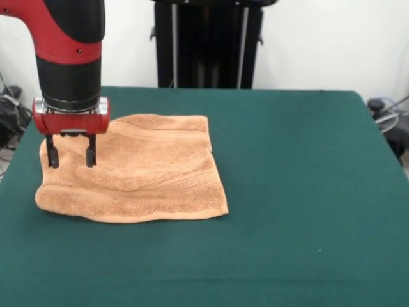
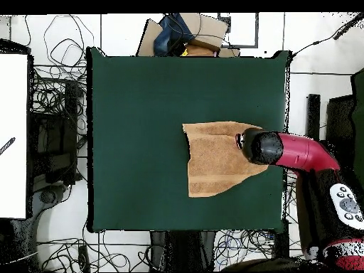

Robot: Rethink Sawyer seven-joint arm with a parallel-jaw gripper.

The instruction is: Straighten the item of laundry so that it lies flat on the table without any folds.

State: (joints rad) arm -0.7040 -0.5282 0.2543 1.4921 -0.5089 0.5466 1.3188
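My end effector [image 1: 71, 155], a red-collared head with two short black fingers [image 1: 91, 153] pointing straight down, stands open: the fingers are parted with a clear gap between them, and nothing is held in that gap. In the front view their tips appear against the small light orange-tan terry-cloth towel [image 1: 144, 173], at its corner nearest the picture's left edge; whether they press into the pile or hover above it I cannot tell. From overhead, my red and black arm [image 2: 295, 151] reaches in from the picture's right and its wrist covers the towel's [image 2: 213, 160] right-hand edge, hiding the fingers entirely.

The towel lies on the large bench covered in dark green felt-like cloth [image 1: 300, 192], in the left half of the front view and well inside the bench's borders. It does not lie flat. The far edge has a folded-over strip running along it, with a woven band stripe visible there, and another band shows near the right-hand hem. The near edge is thick and rolled, bulging at the left corner, and a soft ridge crosses the middle. From overhead its outline is uneven, with one lower corner cut off at a slant.
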